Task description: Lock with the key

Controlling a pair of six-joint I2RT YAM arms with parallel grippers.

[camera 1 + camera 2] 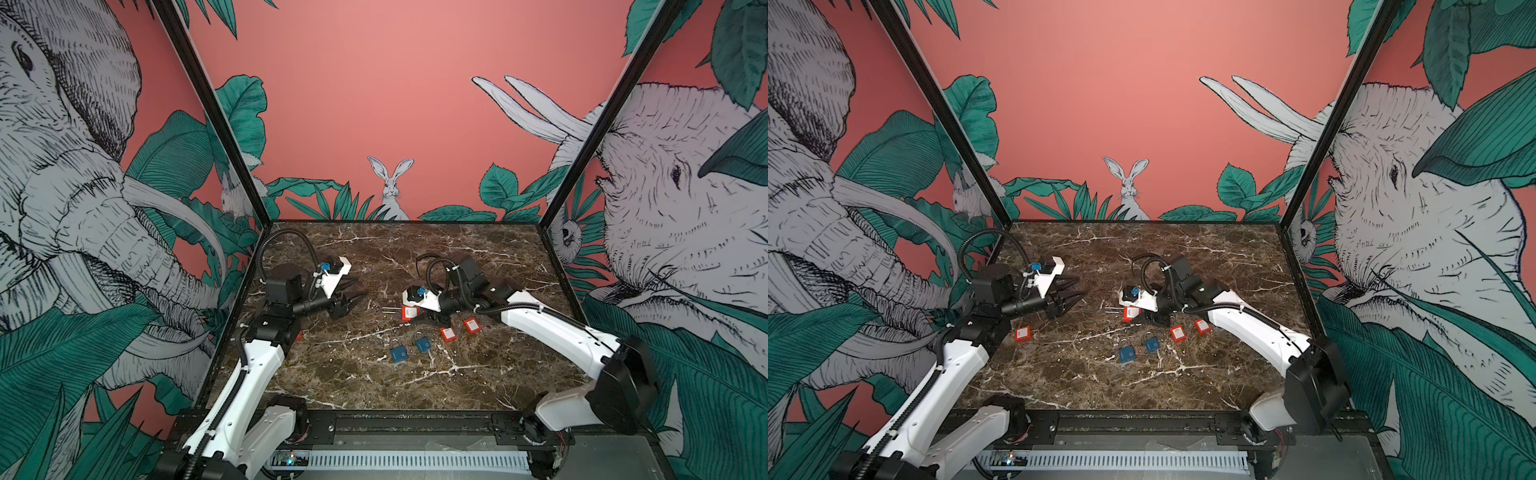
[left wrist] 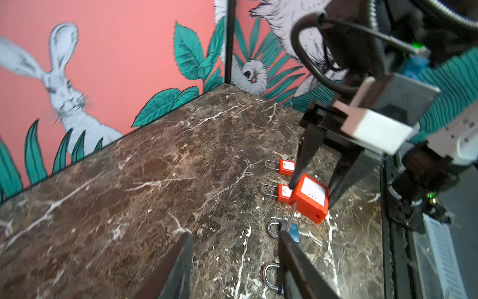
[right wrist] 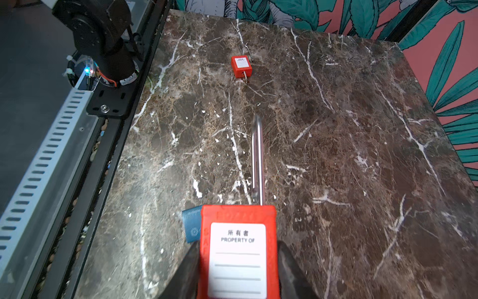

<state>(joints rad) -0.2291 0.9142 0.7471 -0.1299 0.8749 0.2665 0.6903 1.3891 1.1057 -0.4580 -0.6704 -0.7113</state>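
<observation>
In both top views the right gripper (image 1: pixel 417 319) is clamping the red padlock (image 1: pixel 409 312), shackle (image 1: pixel 388 309) pointing toward the left gripper (image 1: pixel 353 293), which is hanging open and empty nearby.

Left wrist: the red padlock (image 2: pixel 309 198) is held up just ahead.

Right wrist: the red padlock (image 3: pixel 238 253) is being pinched between the jaws.

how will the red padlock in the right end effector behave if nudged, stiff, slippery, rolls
Likely rigid: the red padlock has a boxy body and a long metal shackle jutting straight out without sagging. Its smooth flanks could slip in the right end effector, which pinches only the sides. Set down, it should lie flat, not roll, like the loose red padlock beyond.
</observation>
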